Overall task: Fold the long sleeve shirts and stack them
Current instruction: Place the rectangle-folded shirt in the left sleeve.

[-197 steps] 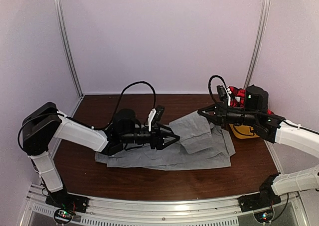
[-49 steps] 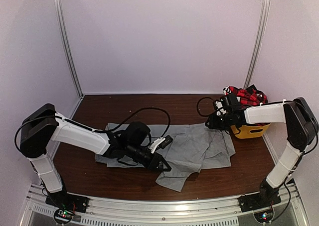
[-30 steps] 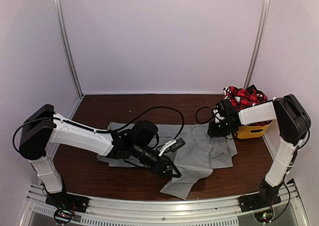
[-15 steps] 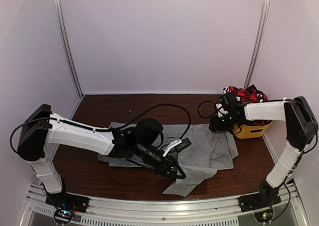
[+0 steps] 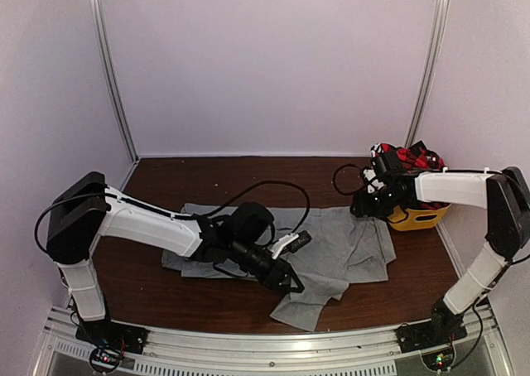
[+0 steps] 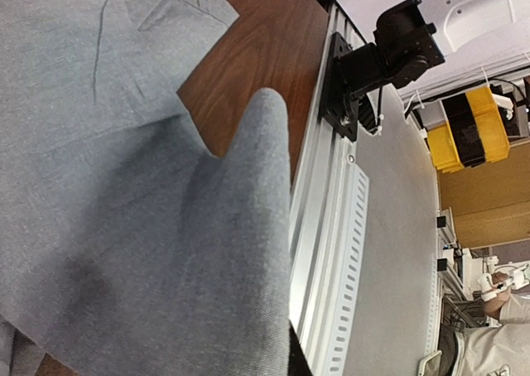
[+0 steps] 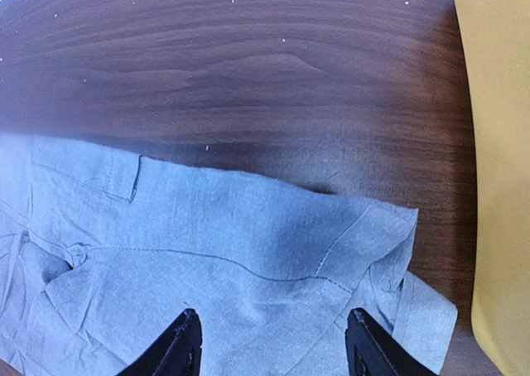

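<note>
**A:** Where are the edges, and how much room is there?

**B:** The light-grey cloth long sleeve shirt [image 5: 348, 243] lies spread across the middle of the dark brown wooden table [image 5: 248, 177]. Bare wood runs behind it to the back wall, and there is another strip on the left. Its lowest flap lies close to the ribbed silver metal rail [image 5: 248, 340] along the near edge. The tight side is the right. There the cloth ends just beside the yellow plastic tub [image 5: 414, 219], and I cannot tell if they touch. The tub stands by the right wall with the red-and-black plaid cloth shirt [image 5: 411, 158] heaped in it.

**A:** And the left gripper?

**B:** The left gripper [image 5: 287, 279] sits low on the near middle of the grey shirt, with its arm stretched across the cloth. In the wrist view grey fabric covers about the left half and hides the fingers. A fold stands up off the wood right at them, so the jaws look pinched together on that fold.

**A:** The right one?

**B:** The right gripper [image 7: 273, 347] is at the shirt's far right corner, next to the tub. Its two fingers [image 7: 184, 343] stand wide apart with nothing between them. Stitched cloth lies underneath, and I cannot tell whether the tips touch it.
</note>
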Robot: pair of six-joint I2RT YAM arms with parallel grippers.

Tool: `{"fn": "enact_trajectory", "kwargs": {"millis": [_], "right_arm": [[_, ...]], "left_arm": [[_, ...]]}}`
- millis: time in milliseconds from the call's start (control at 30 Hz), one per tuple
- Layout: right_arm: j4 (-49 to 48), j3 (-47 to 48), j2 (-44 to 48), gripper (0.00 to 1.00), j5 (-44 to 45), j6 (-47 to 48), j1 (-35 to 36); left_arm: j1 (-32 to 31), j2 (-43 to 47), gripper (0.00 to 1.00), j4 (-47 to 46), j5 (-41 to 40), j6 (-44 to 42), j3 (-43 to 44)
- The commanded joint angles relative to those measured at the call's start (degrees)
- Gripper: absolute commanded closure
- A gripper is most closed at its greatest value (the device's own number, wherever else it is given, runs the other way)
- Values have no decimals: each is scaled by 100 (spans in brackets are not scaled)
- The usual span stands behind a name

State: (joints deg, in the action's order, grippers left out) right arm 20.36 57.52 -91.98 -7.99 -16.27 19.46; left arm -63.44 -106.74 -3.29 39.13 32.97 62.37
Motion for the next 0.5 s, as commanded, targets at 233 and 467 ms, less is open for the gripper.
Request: {"fn": "enact_trajectory", "kwargs": {"millis": [233,467], "right_arm": [[124,-283,554,39,-294,-97,-30],[124,-412,664,38,-362,-144,-41]], "left_arm": [[1120,-367,100,-1606,617,1314,347],[1887,-1228,97,-3017,854,2569,546]]}}
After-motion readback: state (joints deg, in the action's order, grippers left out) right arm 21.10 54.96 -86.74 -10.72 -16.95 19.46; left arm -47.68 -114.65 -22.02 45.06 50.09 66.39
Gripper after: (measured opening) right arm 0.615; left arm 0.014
